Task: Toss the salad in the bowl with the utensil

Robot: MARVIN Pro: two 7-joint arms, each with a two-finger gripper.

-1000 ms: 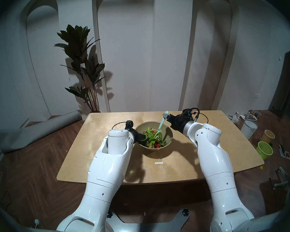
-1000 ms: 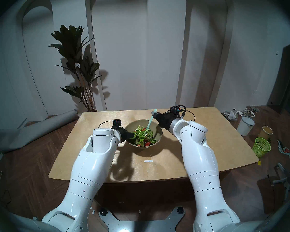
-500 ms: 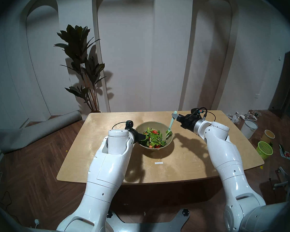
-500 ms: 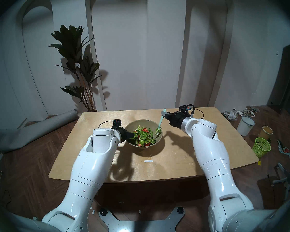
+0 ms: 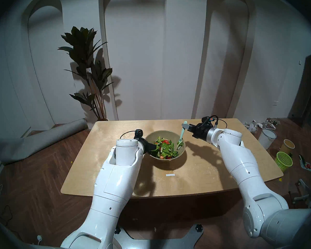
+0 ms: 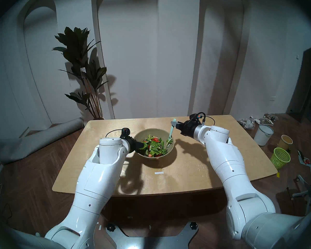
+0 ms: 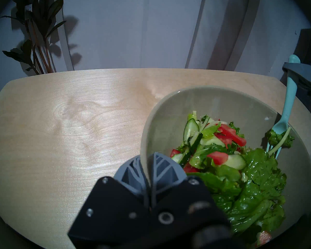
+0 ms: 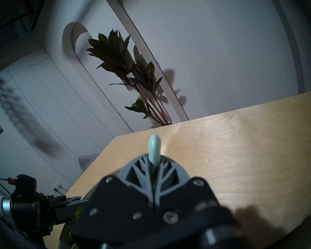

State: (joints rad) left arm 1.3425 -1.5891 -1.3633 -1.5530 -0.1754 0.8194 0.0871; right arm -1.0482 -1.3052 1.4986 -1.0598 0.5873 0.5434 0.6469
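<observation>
Left gripper [image 5: 153, 146] at the near-left rim of the bowl [image 5: 182, 149]; jaws clamped on that rim, one finger [image 7: 166, 168] inside the wall and the other outside. Bowl sits on the wooden surface [image 5: 196, 173], roughly mid-way across. Small white strip [image 5: 170, 175] lies on the surface nearer the robot than the bowl.

Salad [image 5: 164, 148] heaped in the near and left part of the bowl: lettuce, tomato pieces, cucumber slices. Far inner wall bare.

Fork [image 5: 182, 133] stands steeply at the bowl's right side, tines down inside the rim with a bit of green leaf caught on them, apart from the main heap. Handle end pokes up above the right gripper [image 5: 185, 125], whose jaws are closed on the upper handle.

Beyond the surface: potted plant [image 5: 90, 70] against the white wall, left of centre.
</observation>
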